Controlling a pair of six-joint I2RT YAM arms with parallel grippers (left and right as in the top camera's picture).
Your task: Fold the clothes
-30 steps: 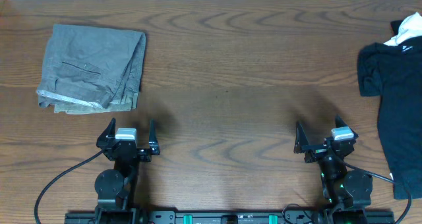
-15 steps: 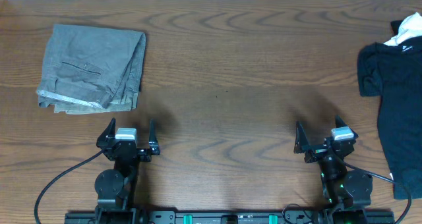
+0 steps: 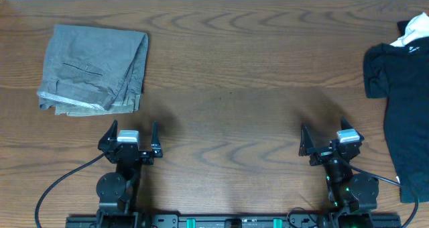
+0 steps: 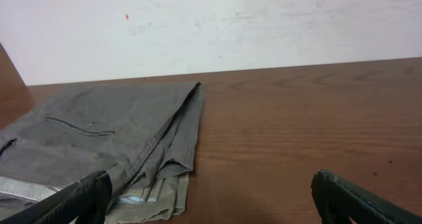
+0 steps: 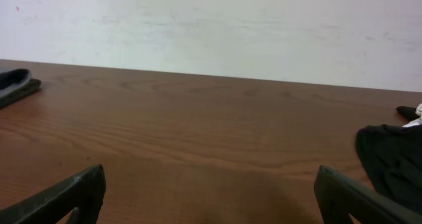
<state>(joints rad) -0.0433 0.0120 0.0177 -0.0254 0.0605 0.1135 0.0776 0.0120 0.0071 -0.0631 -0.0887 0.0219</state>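
We are losing part of the black garment (image 3: 402, 87) past the right edge of the overhead view, a white cloth (image 3: 410, 33) bunching at its far end; the right wrist camera is catching only one dark corner of it, and a thin grey sliver at that picture's left edge is too small for us to name. From the left wrist, the clothes (image 3: 94, 68) are running off the left and bottom edges, and one finger tip is covering their near corner; of the fingers themselves, we are seeing only the tips in both wrist views.

Both arms are sitting folded back at the near edge of the table (image 3: 234, 67), pointing towards the far white wall (image 4: 264, 26); the left gripper (image 3: 130, 131) is hovering near the clothes but apart from them, its jaws standing wide and gripping nothing; the right gripper (image 3: 333, 135) is posing the same way, jaws wide and empty, well apart from the black garment.

The clothes are lying at the far left of the table as a roughly square folded packet, mid-grey and wrinkled; a stitched pocket slit is showing on top, layered folds are stacking along the right side, and a paler band is peeking out along the near edge.
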